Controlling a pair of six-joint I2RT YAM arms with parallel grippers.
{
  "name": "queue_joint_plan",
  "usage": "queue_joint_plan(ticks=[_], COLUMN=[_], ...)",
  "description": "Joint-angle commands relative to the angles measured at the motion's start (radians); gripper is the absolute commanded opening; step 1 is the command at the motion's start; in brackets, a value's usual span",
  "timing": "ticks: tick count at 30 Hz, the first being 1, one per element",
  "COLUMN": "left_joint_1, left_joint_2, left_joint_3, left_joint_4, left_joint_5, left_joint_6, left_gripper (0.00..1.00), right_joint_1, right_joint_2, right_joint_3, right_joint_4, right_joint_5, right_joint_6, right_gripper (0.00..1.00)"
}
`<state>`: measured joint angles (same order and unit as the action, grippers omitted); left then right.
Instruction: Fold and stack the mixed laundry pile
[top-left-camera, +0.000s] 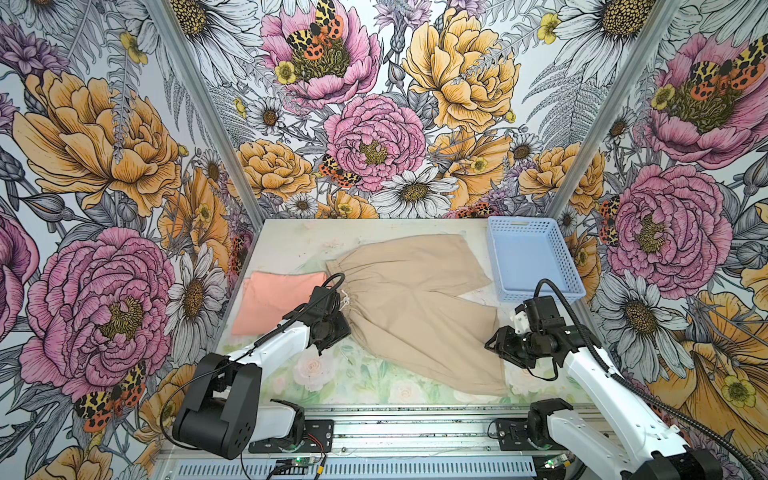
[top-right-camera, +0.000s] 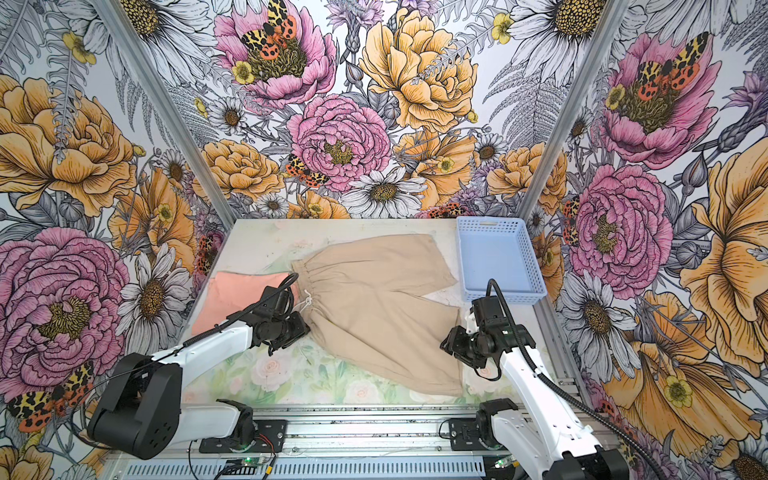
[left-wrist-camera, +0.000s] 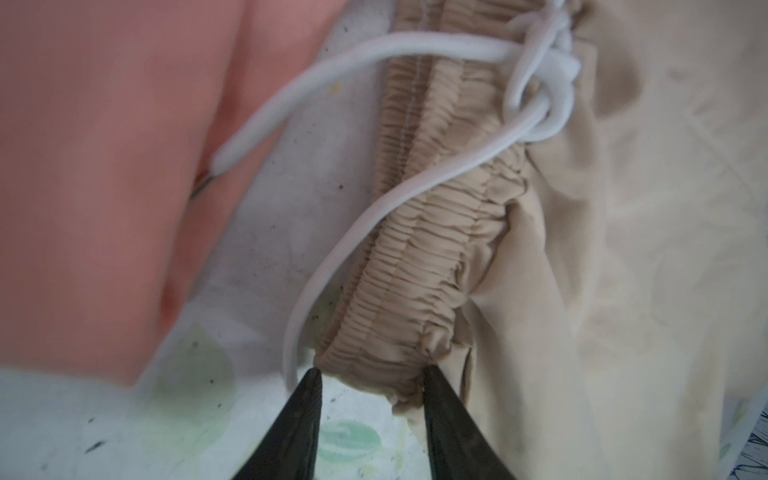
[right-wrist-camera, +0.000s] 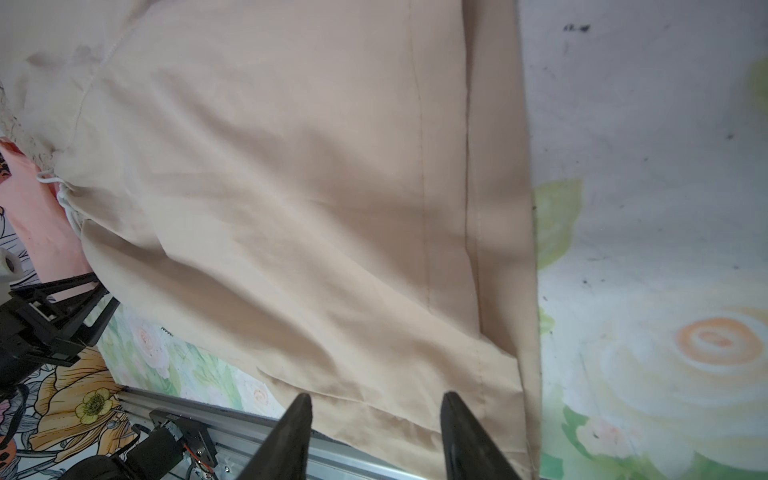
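Observation:
The beige shorts (top-left-camera: 415, 316) (top-right-camera: 374, 316) lie spread flat mid-table, waistband to the left and legs to the right. Beside them on the left lies the folded peach-pink T-shirt (top-left-camera: 274, 303) (top-right-camera: 237, 295), print hidden. My left gripper (top-left-camera: 336, 328) (left-wrist-camera: 372, 372) is at the near end of the elastic waistband (left-wrist-camera: 415, 266). Its jaws stand apart with that waistband corner between the tips. The white drawstring (left-wrist-camera: 374, 54) trails toward the T-shirt (left-wrist-camera: 104, 166). My right gripper (top-left-camera: 498, 345) (right-wrist-camera: 376, 399) hovers open over the near leg's hem (right-wrist-camera: 498, 249), with nothing held.
A light blue perforated basket (top-left-camera: 540, 296) (top-right-camera: 505, 297) stands at the back right, close behind the right arm. The floral table cover (top-left-camera: 332, 374) shows in front of the shorts. A metal rail (top-left-camera: 415, 428) runs along the front edge.

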<state>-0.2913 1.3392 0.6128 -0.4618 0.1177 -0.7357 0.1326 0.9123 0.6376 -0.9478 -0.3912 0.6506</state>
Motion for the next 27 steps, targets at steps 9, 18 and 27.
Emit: queue_joint_plan(ticks=[9,18,27], left_joint_1=[0.013,0.006,0.009], left_joint_2=[-0.015,0.06,0.053], left_joint_3=[0.004,0.018,0.001], left_joint_4=[0.005,0.035,0.035], left_joint_5=[-0.127,-0.113,-0.113], left_joint_6=[-0.049,-0.049,-0.053], left_gripper=[0.39,0.27,0.23], right_joint_1=[0.004,0.006,0.062], right_joint_2=[-0.006,-0.034,-0.179], right_joint_3=[-0.025,-0.12,-0.198], right_joint_4=[0.001,-0.008,-0.113], right_joint_5=[0.043,0.086,0.082], right_joint_6=[0.004,0.06,0.134], right_gripper=[0.54,0.55,0.45])
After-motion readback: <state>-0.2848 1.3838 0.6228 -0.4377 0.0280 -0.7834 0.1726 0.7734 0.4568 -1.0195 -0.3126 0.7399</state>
